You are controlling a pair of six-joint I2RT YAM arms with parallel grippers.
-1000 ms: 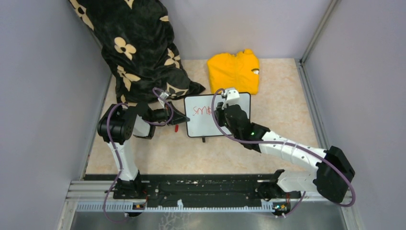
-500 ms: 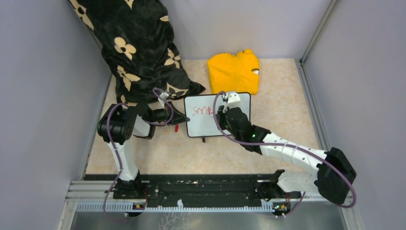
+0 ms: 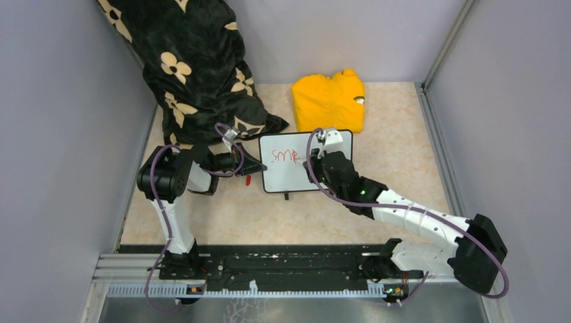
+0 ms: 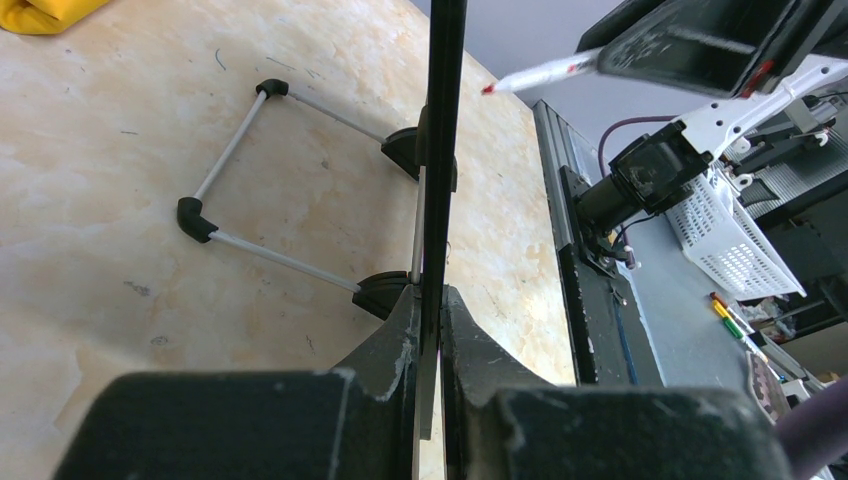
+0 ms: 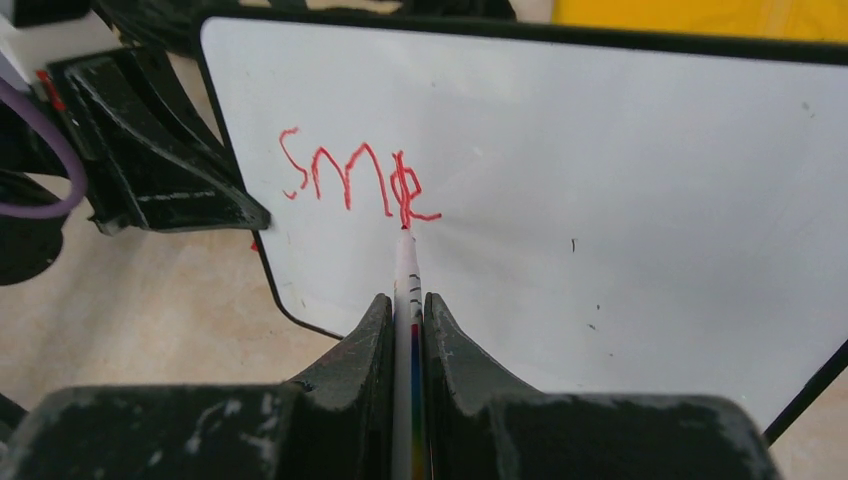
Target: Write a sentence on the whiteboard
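Right end effector's point(image 5: 407, 302) marker point(image 5: 405, 258) toward whiteboard point(image 5: 640, 170)

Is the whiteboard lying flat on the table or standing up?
Standing up: in the left wrist view the whiteboard rises edge-on from the table on its wire stand, with the left gripper shut on its edge.

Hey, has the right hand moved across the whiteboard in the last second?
Yes. The right hand has shifted slightly rightward along the whiteboard, towards its right edge; the board itself has stayed put.
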